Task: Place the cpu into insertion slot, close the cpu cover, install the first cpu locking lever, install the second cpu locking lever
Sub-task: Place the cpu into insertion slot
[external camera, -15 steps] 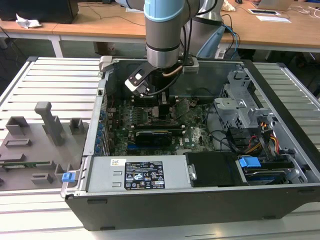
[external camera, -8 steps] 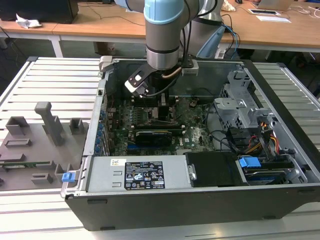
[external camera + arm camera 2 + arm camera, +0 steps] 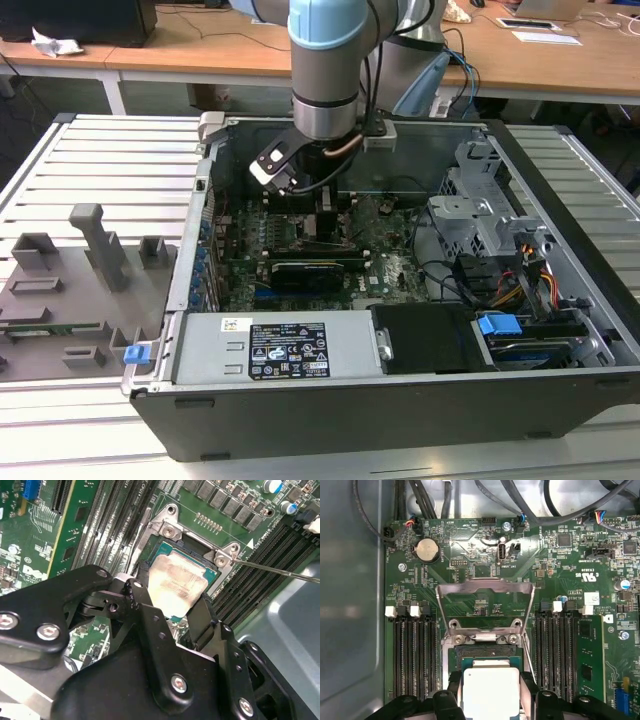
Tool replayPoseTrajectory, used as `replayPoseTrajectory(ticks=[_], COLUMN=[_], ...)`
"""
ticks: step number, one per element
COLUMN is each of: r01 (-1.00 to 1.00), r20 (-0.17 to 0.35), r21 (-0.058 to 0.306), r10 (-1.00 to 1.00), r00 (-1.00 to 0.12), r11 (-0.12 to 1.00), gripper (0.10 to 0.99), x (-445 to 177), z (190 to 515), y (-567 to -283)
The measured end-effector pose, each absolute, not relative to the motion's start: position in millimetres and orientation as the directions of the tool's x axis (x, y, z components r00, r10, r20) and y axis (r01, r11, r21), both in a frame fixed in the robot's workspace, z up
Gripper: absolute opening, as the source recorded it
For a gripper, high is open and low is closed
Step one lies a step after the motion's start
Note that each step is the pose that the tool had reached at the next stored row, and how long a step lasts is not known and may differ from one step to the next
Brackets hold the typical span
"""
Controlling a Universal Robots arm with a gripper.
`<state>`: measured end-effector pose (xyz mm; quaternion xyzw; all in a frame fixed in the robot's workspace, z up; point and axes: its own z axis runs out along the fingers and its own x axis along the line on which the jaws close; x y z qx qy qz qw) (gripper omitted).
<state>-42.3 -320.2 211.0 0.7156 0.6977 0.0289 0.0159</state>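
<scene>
My gripper (image 3: 325,215) reaches down into the open computer case (image 3: 400,400) over the motherboard. The cpu (image 3: 177,582) (image 3: 490,687), a small square chip with a silvery face, sits between my two black fingers (image 3: 145,605), at or just above the insertion slot (image 3: 485,652). Both fingers press against its sides. The cpu cover (image 3: 485,582), a thin silver frame with a window, stands flipped up behind the socket. A thin locking lever (image 3: 275,570) juts out from the socket corner, unlatched.
Memory slots (image 3: 415,655) flank the socket on both sides. A black expansion card (image 3: 310,270) lies across the board in front of the gripper. A power supply (image 3: 270,345), drive cage (image 3: 480,210) and cables (image 3: 500,290) fill the case. Grey fixtures (image 3: 100,245) stand on the exterior view's left.
</scene>
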Motion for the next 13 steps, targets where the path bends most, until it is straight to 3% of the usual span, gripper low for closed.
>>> replayPoseTrajectory(ticks=[13], r01=[0.998], r20=[-0.004], r21=[0.062], r10=[1.0], r00=[0.025], r11=[-0.025], gripper=[0.541], x=[-40], z=[200], y=[-315])
